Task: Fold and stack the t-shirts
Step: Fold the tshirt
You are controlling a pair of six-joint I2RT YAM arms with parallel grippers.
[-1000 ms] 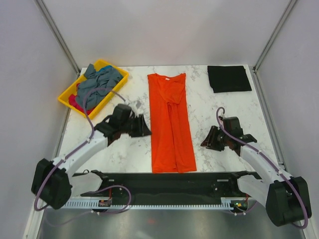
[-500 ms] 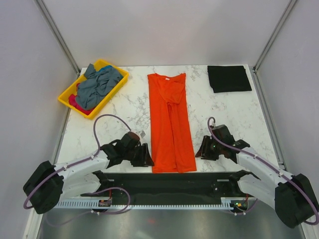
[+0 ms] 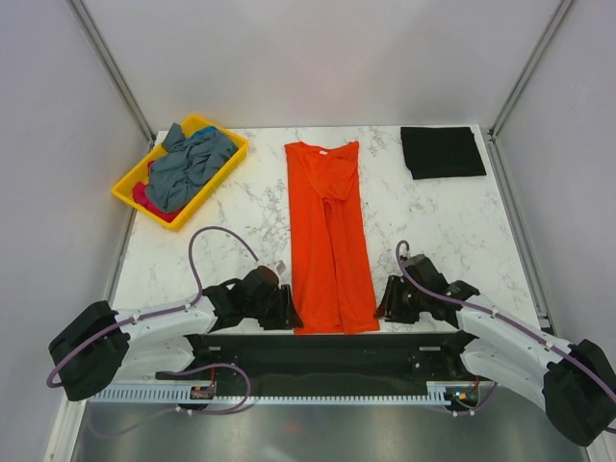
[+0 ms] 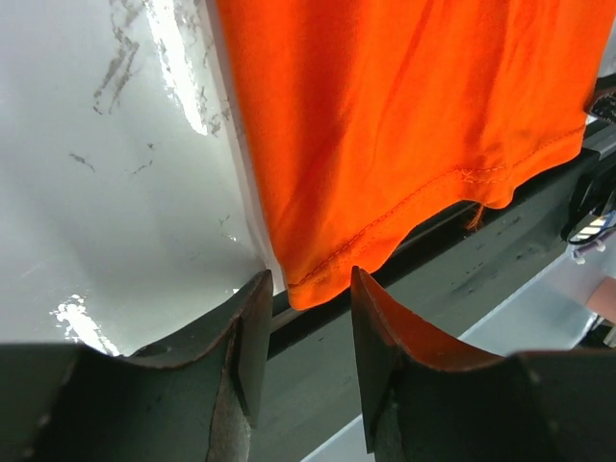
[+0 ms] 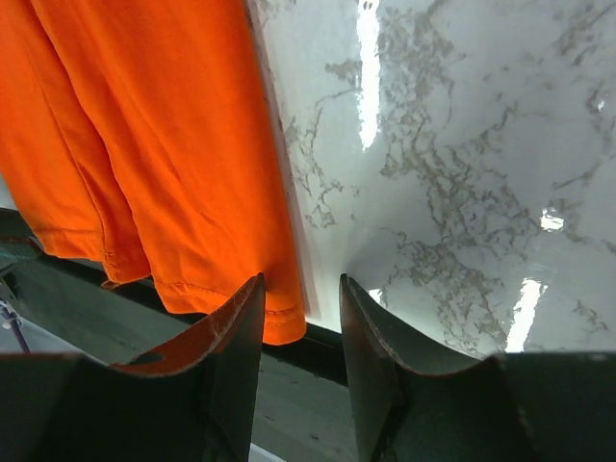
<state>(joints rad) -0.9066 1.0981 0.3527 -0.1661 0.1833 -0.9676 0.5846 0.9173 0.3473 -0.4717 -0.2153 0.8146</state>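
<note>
From above, a bright orange soft cloth t-shirt (image 3: 330,241) lies flat as a long narrow strip down the middle of the glossy white grey-veined marble-look desk (image 3: 443,221), collar at the far end and hem at the near edge. A black cloth t-shirt folded into a neat rectangle (image 3: 442,151) sits at the far right corner, well apart from it. At far left, a yellow rectangular plastic tray (image 3: 130,183) holds crumpled grey-blue t-shirts (image 3: 188,164) with a pink one (image 3: 144,195) showing under them. The left claw (image 3: 287,310) is at the hem's left corner and the right claw (image 3: 385,303) at its right corner. In the left wrist view, the left claw (image 4: 308,289) stands apart, its dark matte curved fingers (image 4: 252,337) on either side of the stitched corner of the orange t-shirt (image 4: 404,115), which hangs over the desk (image 4: 125,192) edge. In the right wrist view, the right claw (image 5: 300,289) is likewise apart, the double-stitched corner of the orange t-shirt (image 5: 164,144) lying between its fingers (image 5: 371,356) on the shiny desk (image 5: 452,173).
</note>
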